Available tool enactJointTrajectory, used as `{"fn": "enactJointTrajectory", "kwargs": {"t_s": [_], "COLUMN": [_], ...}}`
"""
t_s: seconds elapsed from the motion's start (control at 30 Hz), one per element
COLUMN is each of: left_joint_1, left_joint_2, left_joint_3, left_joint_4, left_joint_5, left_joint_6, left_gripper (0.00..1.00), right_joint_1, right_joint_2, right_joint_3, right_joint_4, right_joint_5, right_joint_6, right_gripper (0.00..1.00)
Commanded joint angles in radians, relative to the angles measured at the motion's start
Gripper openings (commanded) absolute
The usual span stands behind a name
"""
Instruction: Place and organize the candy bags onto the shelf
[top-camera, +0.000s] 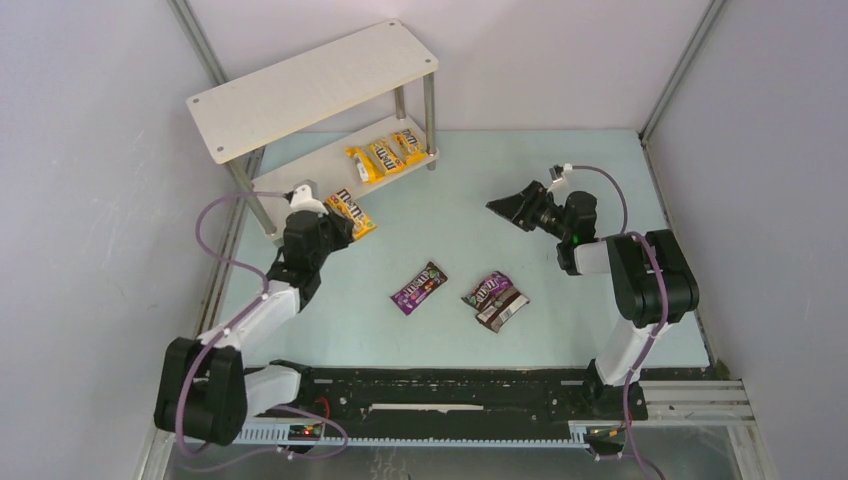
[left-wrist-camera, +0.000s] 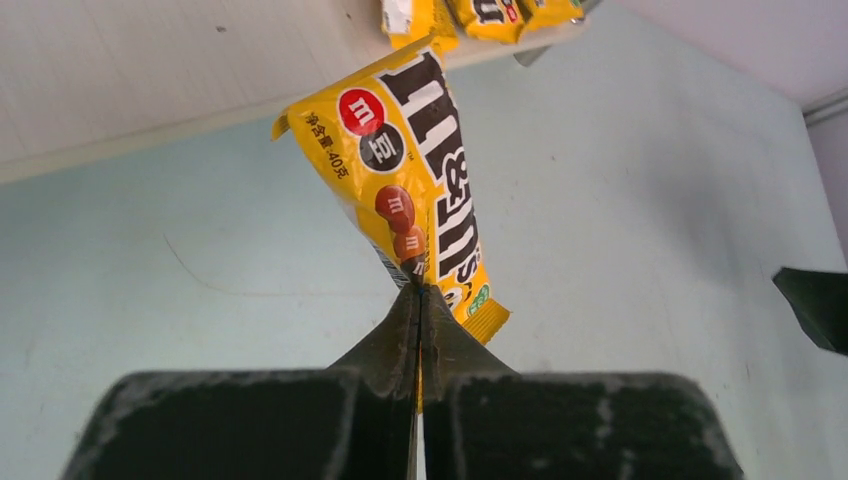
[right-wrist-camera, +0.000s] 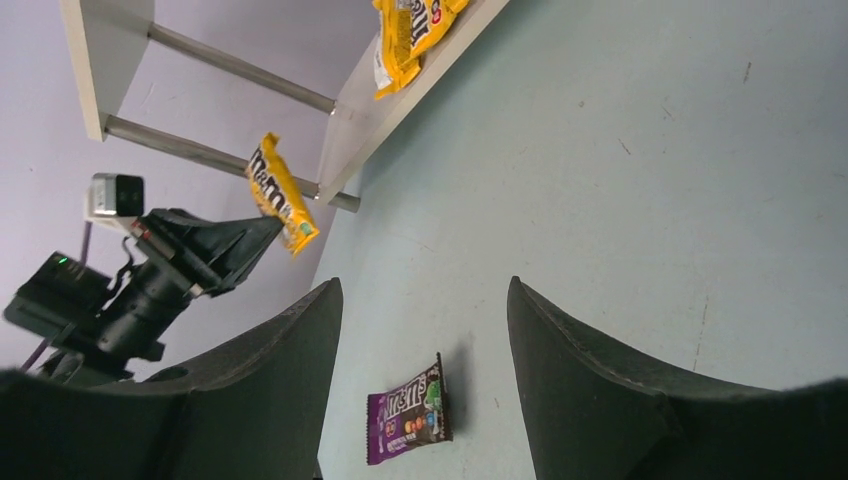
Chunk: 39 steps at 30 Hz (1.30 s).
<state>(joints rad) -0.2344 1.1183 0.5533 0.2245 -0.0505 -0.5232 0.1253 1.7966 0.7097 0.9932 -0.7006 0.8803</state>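
Yellow bag (left-wrist-camera: 410, 170) held near shelf (top-camera: 320, 85)
It is pinched by the left gripper (left-wrist-camera: 420, 287); the right gripper (right-wrist-camera: 425, 292) is spread wide, empty.

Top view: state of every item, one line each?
Left gripper, shut on yellow bag, lifted.
Right gripper, open, empty.
Shelf bags, three yellow, on lower board.
Lone purple bag, flat on table.
Other purple bag, on table, touching brown bag.
Shelf, upright.

Cropped by the left wrist view's top edge: yellow packets (left-wrist-camera: 487, 12); largely visible beneath upper board (top-camera: 310, 85): lower board (top-camera: 320, 172)
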Motion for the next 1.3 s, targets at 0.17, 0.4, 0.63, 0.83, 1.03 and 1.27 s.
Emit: {"fn": "enactJointTrajectory", "kwargs": {"t_s": [0.17, 0.4, 0.63, 0.83, 1.03, 1.27], "left_joint_1": [0.039, 0.084, 0.193, 0.229, 0.26, 0.266], "left_joint_2": [0.174, 0.296, 0.397, 0.433, 0.533, 0.576], "left_joint_3": [0.014, 0.121, 0.189, 0.263, 0.407, 0.451], "left_joint_4": [0.403, 0.362, 0.374, 0.284, 0.095, 0.08], "left_joint_5": [-0.011, 0.003, 0.172, 0.189, 0.186, 0.19], "left_joint_6": [0.189, 0.235, 0.15, 0.108, 0.079, -0.006], "left_gripper": [0.0, 0.0, 0.03, 0.04, 0.04, 0.04], "right_joint_1": [-0.019, -0.029, -0.03, -0.031, -0.032, -0.033], "right_joint_2": [0.009, 0.024, 0.033, 0.036, 0.044, 0.05], "right_joint_3": [-0.004, -0.007, -0.007, -0.007, -0.007, -0.007], "right_joint_4": [0.114, 0.153, 0.17, 0.178, 0.195, 0.217], "right_joint_5": [-0.033, -0.043, -0.046, -0.046, -0.049, -0.053], "right_joint_6": [0.046, 0.074, 0.084, 0.089, 0.099, 0.109], "right_gripper": [0.7, 0.7, 0.7, 0.7, 0.7, 0.7]}}
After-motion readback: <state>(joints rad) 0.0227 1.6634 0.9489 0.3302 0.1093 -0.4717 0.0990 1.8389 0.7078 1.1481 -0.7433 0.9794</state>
